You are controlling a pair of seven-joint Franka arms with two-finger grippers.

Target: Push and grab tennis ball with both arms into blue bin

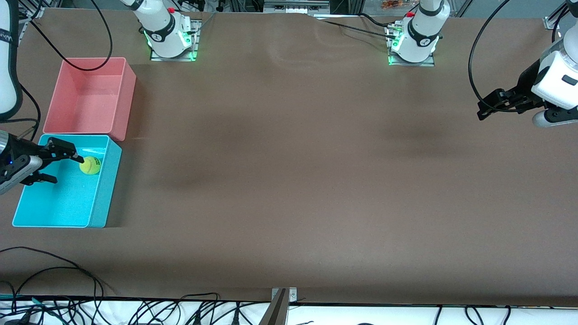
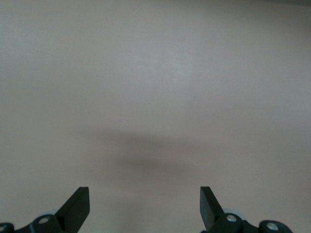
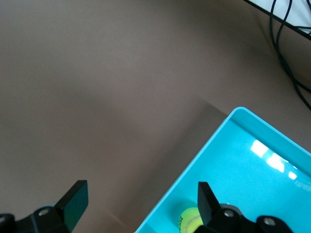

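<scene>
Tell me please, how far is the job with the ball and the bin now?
Nearly done, it seems: the tennis ball lies inside the blue bin. The right gripper hangs open over the bin beside the ball, holding nothing. The left gripper waits open over the table's left arm end. Only pulling the right arm away seems left.

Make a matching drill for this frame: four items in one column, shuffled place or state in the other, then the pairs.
Items
1. tennis ball
2. pink-red bin
3. right gripper
4. left gripper

Place or state
A. open, over bare table at the left arm's end
B. lying on the floor of the blue bin
C. open, over the blue bin beside the ball
D. beside the blue bin, farther from the front camera

Pairs: 1-B, 2-D, 3-C, 4-A
</scene>
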